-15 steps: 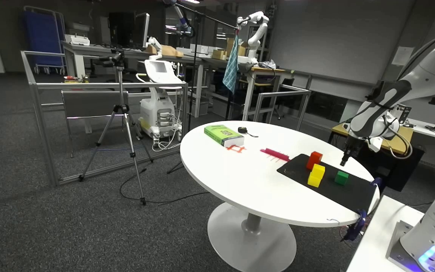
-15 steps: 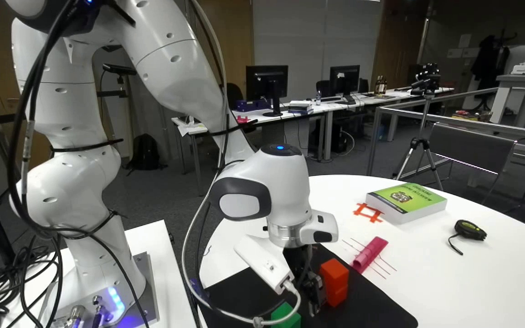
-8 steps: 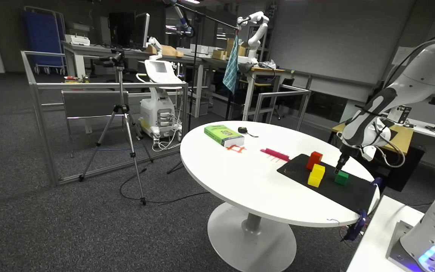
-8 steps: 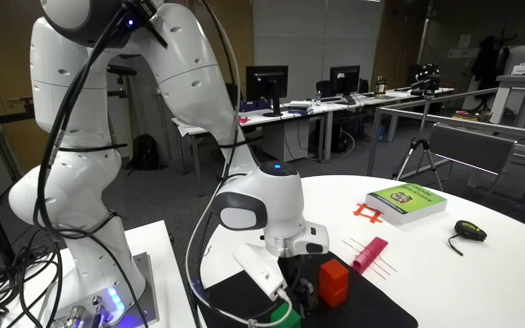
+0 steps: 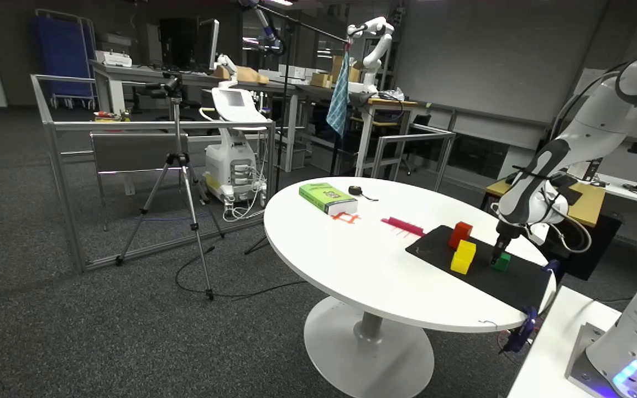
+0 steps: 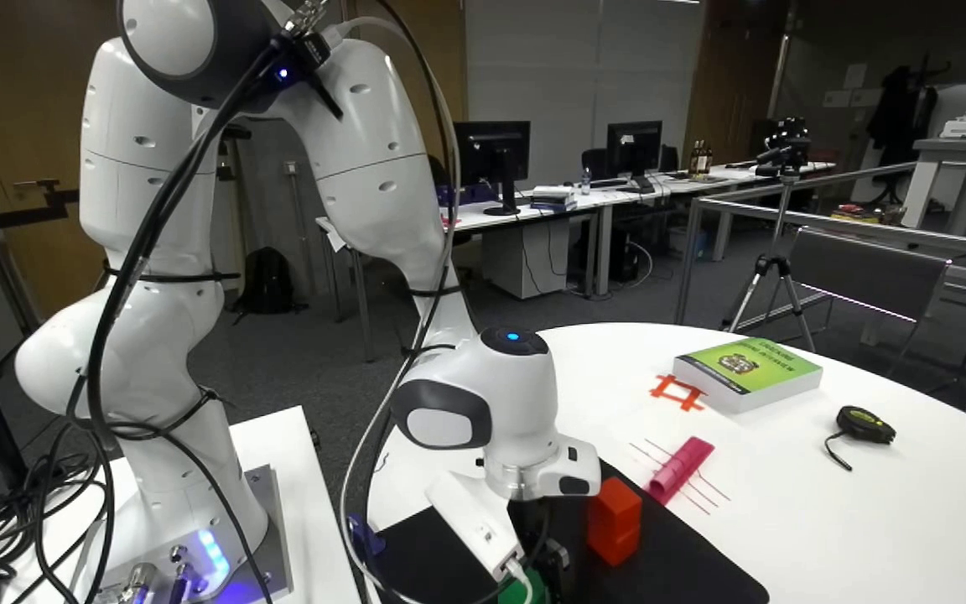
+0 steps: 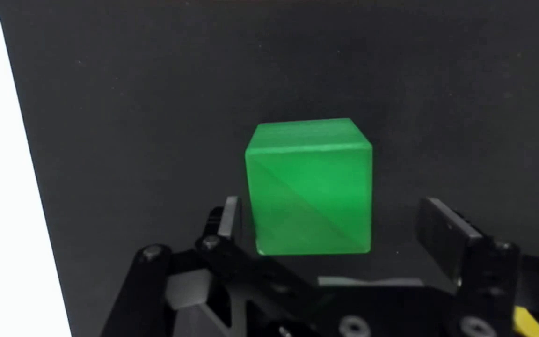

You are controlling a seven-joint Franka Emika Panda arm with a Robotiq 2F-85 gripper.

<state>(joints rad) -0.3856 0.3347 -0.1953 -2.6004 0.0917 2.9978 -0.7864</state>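
Observation:
My gripper (image 7: 332,220) stands open in the wrist view, low over a black mat. A green block (image 7: 309,201) lies partly between its fingers. The left pad (image 7: 230,216) is close beside the block; a wider gap separates the block from the right pad (image 7: 452,229). Neither pad visibly touches it. In an exterior view the gripper (image 5: 495,258) hides part of the green block (image 5: 503,262). Two stacked-looking yellow blocks (image 5: 463,257) stand near it, and an upright red block pair (image 6: 615,520) is beside the gripper, whose fingertips are largely hidden there.
The black mat (image 6: 676,566) covers part of the round white table (image 5: 351,249); blue clamps (image 5: 524,329) sit at its edge. A green book (image 6: 747,373), tape measure (image 6: 864,424), pink tube (image 6: 680,470) and orange frame (image 6: 676,392) lie farther off. Cables hang along the arm.
Over the last second my gripper has come down and shifted towards the green block, covering more of it in both exterior views. The blocks look unmoved.

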